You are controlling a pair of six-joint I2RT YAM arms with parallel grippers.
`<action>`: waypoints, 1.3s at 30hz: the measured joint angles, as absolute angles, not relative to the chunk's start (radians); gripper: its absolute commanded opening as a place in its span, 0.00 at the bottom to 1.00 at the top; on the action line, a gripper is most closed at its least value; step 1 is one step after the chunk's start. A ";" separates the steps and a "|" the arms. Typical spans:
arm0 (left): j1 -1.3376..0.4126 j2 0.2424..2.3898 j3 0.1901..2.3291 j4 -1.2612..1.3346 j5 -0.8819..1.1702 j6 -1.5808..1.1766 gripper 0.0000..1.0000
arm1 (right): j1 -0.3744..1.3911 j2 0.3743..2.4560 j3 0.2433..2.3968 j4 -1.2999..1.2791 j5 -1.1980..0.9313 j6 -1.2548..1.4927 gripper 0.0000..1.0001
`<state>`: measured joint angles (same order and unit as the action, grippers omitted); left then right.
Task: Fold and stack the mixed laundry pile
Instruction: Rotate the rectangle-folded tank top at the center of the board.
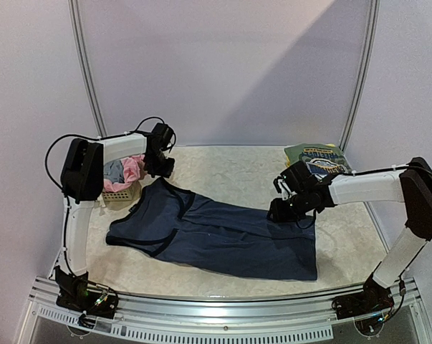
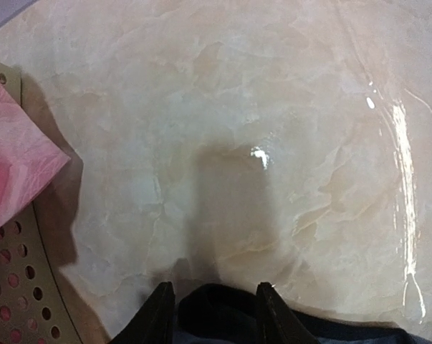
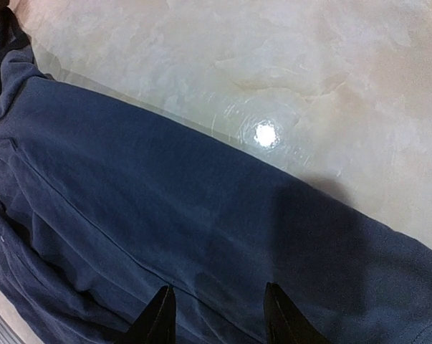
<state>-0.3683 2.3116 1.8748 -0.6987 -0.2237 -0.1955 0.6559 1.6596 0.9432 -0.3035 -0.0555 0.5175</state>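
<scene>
The long navy sleeveless dress (image 1: 223, 236) lies spread flat across the table, straps at the far left. My left gripper (image 1: 161, 169) hovers at the top strap; in the left wrist view its open jaws (image 2: 216, 315) straddle the dark strap loop (image 2: 217, 304). My right gripper (image 1: 281, 211) is over the dress's far edge on the right, open, fingers apart just above the navy cloth (image 3: 165, 201), holding nothing. A folded green printed tee (image 1: 317, 158) lies at the back right. Pink (image 1: 133, 170) and grey (image 1: 114, 170) pieces sit in the basket.
The beige perforated basket (image 1: 120, 193) stands at the left beside the left arm; its rim (image 2: 15, 287) and pink cloth (image 2: 15, 165) show in the left wrist view. Bare marble-look tabletop (image 1: 223, 172) lies beyond the dress. The metal rail (image 1: 223, 304) runs along the near edge.
</scene>
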 measured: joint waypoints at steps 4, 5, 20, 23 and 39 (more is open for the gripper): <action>-0.365 2.355 1.914 -0.716 -0.220 -0.191 0.37 | 0.657 1.684 0.949 -0.305 -0.062 0.514 0.42; -0.365 2.363 1.916 -0.719 -0.221 -0.191 0.37 | 0.657 1.688 0.952 -0.305 -0.062 0.513 0.42; -0.364 2.379 1.916 -0.736 -0.255 -0.197 0.00 | 0.661 1.704 0.975 -0.307 -0.062 0.510 0.42; -0.364 2.374 1.902 -0.714 -0.252 -0.197 0.00 | 0.661 1.707 0.976 -0.307 -0.062 0.510 0.42; -0.364 1.911 1.374 -0.417 -0.200 -0.249 0.04 | 0.663 1.724 0.995 -0.344 -0.027 0.516 0.42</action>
